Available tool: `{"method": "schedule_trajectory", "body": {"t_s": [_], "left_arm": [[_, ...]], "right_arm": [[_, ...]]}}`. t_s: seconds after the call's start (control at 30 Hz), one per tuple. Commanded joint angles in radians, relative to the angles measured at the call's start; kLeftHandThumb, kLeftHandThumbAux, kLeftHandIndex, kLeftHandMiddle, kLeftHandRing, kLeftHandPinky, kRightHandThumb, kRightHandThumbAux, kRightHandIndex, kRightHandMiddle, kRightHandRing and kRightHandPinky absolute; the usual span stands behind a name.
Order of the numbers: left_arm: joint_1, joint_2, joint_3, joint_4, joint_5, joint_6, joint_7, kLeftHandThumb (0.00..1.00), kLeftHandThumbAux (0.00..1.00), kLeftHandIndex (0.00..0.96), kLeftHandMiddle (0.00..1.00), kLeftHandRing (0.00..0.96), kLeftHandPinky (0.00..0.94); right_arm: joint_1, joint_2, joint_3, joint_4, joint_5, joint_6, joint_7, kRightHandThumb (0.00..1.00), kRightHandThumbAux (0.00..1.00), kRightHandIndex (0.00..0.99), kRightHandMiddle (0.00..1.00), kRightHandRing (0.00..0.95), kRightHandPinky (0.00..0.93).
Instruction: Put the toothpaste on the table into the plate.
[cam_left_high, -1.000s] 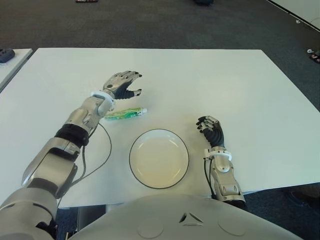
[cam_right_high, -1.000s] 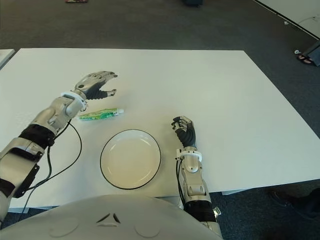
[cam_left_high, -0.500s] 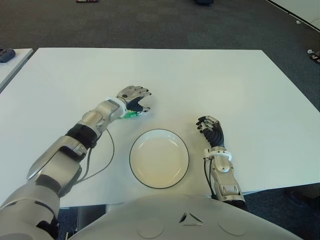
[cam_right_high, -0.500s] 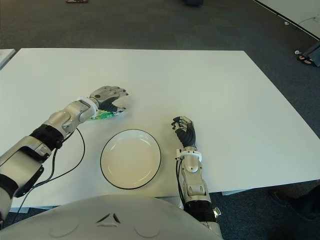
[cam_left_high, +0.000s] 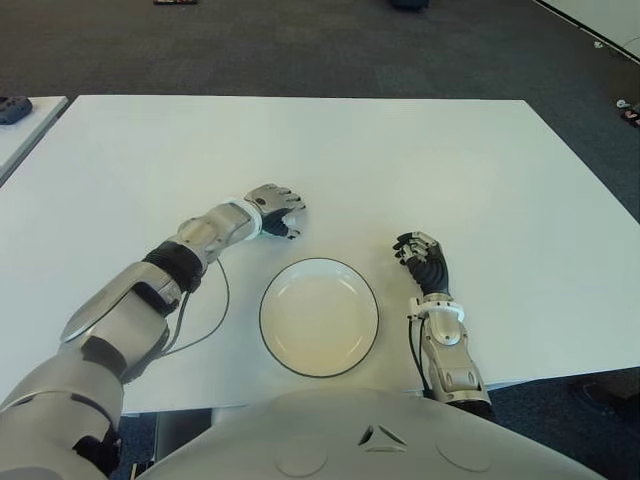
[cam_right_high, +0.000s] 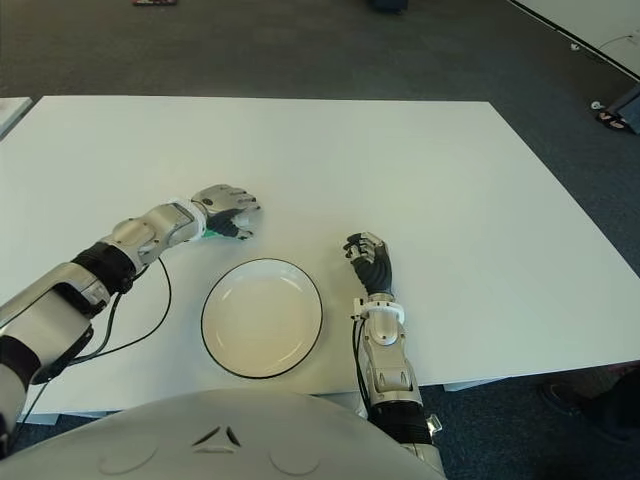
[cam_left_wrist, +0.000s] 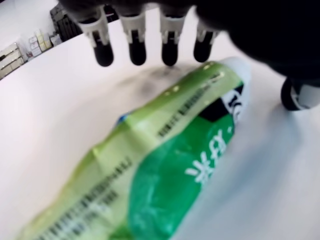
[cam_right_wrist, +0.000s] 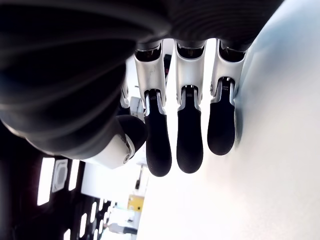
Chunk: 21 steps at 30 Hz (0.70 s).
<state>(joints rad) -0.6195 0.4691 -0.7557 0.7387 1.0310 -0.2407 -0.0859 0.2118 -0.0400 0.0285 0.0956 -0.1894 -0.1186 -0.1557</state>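
The green toothpaste tube (cam_left_wrist: 170, 165) lies flat on the white table (cam_left_high: 420, 150), left of and just beyond the white plate with a dark rim (cam_left_high: 262, 310). My left hand (cam_left_high: 275, 206) is down over the tube and hides nearly all of it in the eye views; only a sliver of green (cam_right_high: 208, 236) shows under the palm. In the left wrist view the fingertips (cam_left_wrist: 136, 52) reach past the tube's far side and the thumb sits near its cap end, without closing on it. My right hand (cam_left_high: 420, 255) is idle to the right of the plate, fingers curled, holding nothing.
A black cable (cam_left_high: 215, 300) loops on the table beside my left forearm, left of the plate. A second white table (cam_left_high: 25, 125) with a dark object (cam_left_high: 12, 106) stands at the far left. Dark carpet surrounds the table.
My left hand has dropped from above and behind the tube down onto it, moving toward me and right; the tube, plainly visible a second ago, is now covered. The right hand has not moved.
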Motion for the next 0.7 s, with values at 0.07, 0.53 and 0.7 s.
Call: {"method": "schedule_trajectory", "body": {"t_s": [0.07, 0.53, 0.7], "left_arm": [[-0.015, 0.008, -0.060, 0.050, 0.039, -0.035, -0.049, 0.291, 0.246, 0.000, 0.039, 0.021, 0.037], [0.028, 0.175, 0.014, -0.155, -0.068, -0.091, -0.275, 0.330, 0.281, 0.000, 0.011, 0.000, 0.027], [0.037, 0.201, 0.053, -0.179, -0.097, -0.080, -0.314, 0.369, 0.288, 0.000, 0.002, 0.000, 0.022]], "right_arm": [[-0.001, 0.005, -0.002, -0.002, 0.000, 0.028, -0.001, 0.707, 0.732, 0.427, 0.527, 0.520, 0.519], [-0.002, 0.004, -0.006, 0.004, 0.000, 0.020, -0.002, 0.707, 0.731, 0.427, 0.529, 0.526, 0.537], [-0.003, 0.001, -0.004, 0.010, 0.004, 0.005, 0.003, 0.707, 0.731, 0.428, 0.532, 0.532, 0.548]]}}
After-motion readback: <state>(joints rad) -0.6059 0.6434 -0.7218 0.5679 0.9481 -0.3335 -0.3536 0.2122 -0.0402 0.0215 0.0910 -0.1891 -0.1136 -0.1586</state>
